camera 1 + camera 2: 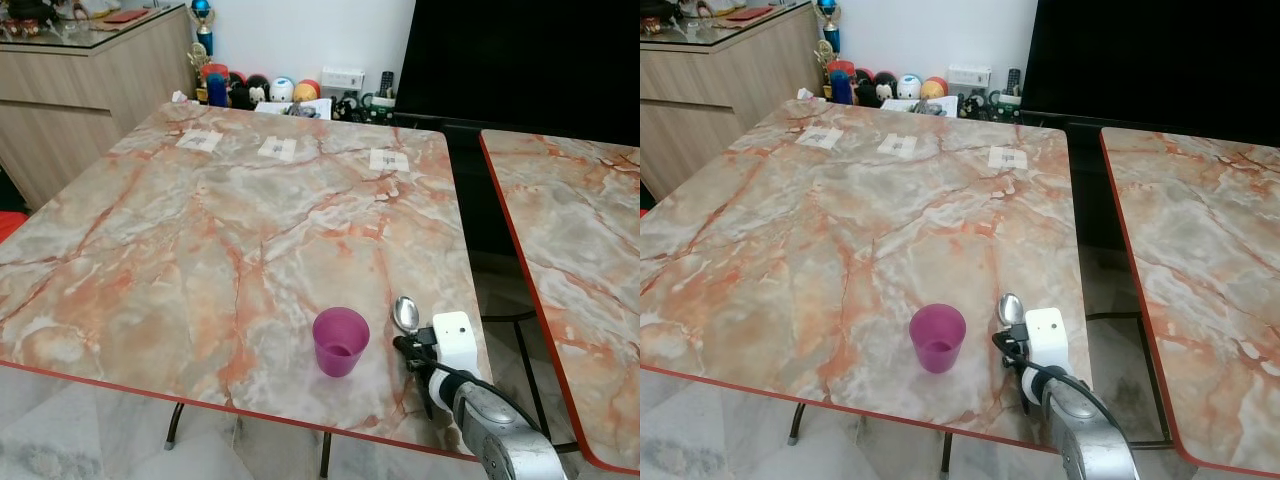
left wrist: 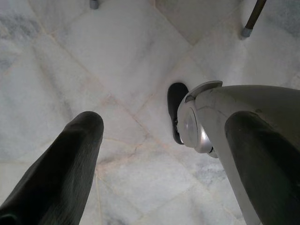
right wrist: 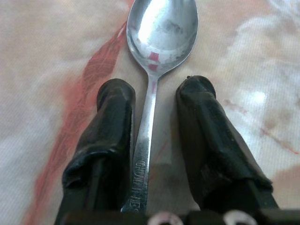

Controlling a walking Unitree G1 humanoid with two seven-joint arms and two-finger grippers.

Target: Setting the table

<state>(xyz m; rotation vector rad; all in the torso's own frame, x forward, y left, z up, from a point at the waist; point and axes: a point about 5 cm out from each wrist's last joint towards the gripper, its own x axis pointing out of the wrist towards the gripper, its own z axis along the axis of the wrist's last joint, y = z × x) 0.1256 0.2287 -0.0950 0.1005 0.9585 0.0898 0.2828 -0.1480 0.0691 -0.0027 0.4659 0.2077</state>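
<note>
1. The purple cup (image 1: 340,341) is my landmark: it stands upright on the marble table (image 1: 200,240), close to the near edge
2. Just beside the cup, on the side of my right arm, a metal spoon (image 1: 406,314) lies flat on the tabletop, bowl pointing away from me and handle running back toward the edge
3. Well beyond the cup, near the far edge, three small paper labels (image 1: 277,148) lie in a row
4. Past that far edge sit round toy figures (image 1: 262,90) and a trophy (image 1: 202,28) against the wall, and far off to the cup's left stands a wooden cabinet (image 1: 70,110)
5. On the spoon's side of the cup, across a gap, a second marble table (image 1: 580,240) begins
6. Nothing lies between the cup and the spoon
7. My right gripper (image 3: 154,93) reaches in over the near edge, low over the tabletop, fingers pointing away from me along the spoon
8. Its fingers (image 3: 115,117) stand narrowly apart either side of the handle, one looking to touch it and the other with a gap, so not clamped
9. My left gripper (image 2: 159,136) hangs below the table with fingers wide apart above the pale tiled floor (image 2: 117,56), near my own foot (image 2: 176,110)
</note>
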